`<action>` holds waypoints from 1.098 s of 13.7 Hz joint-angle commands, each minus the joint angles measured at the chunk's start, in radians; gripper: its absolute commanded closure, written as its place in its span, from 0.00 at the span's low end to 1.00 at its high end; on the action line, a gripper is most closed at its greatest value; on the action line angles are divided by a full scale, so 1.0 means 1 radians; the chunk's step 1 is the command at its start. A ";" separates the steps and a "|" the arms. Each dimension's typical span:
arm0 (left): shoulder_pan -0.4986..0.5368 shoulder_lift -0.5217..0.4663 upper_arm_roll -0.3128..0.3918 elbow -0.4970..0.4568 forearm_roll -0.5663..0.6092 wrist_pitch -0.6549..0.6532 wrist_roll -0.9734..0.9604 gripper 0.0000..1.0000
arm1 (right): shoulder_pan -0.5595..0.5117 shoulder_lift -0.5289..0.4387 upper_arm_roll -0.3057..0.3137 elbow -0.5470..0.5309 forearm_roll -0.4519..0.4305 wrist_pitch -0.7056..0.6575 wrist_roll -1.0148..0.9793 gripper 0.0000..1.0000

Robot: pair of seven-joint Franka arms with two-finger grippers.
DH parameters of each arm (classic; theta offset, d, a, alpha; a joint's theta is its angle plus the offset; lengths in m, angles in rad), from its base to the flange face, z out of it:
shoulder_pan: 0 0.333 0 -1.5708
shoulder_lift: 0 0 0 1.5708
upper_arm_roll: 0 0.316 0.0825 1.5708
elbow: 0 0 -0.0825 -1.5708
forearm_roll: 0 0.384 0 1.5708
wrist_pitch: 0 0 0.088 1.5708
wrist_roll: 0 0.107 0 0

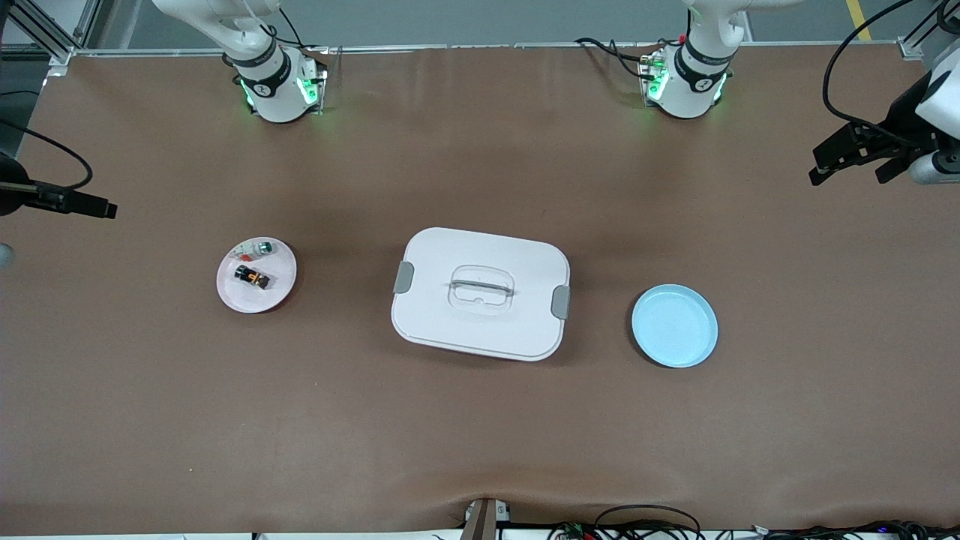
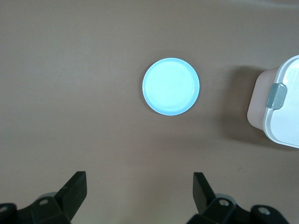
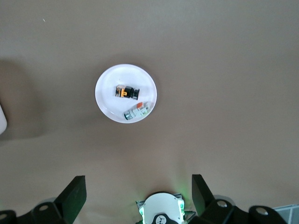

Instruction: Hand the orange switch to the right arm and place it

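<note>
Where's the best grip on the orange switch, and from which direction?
Come straight down on the orange switch, which lies flat on the white plate, and probably pinch its black body across the short width, at the orange middle. The whitish part lies close beside it, so keep the fingers clear of that side.

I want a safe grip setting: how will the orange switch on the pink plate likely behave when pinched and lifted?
The orange switch looks like a small hard block, so it is probably stiff and light. Its blocky shape should not roll, though it may skid on the smooth pink plate. The whitish part lies close beside it, so open fingers could nudge that.
</note>
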 commanded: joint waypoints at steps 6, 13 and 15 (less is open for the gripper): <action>0.002 -0.012 -0.007 -0.001 -0.002 -0.015 -0.019 0.00 | -0.046 -0.005 -0.004 0.090 -0.006 -0.076 -0.322 0.00; 0.001 0.000 -0.007 0.013 -0.002 -0.039 -0.008 0.00 | -0.045 -0.042 0.004 0.083 -0.012 -0.036 -0.303 0.00; 0.002 0.000 -0.007 0.013 -0.002 -0.039 -0.007 0.00 | -0.045 -0.060 0.005 0.063 -0.002 -0.028 -0.257 0.00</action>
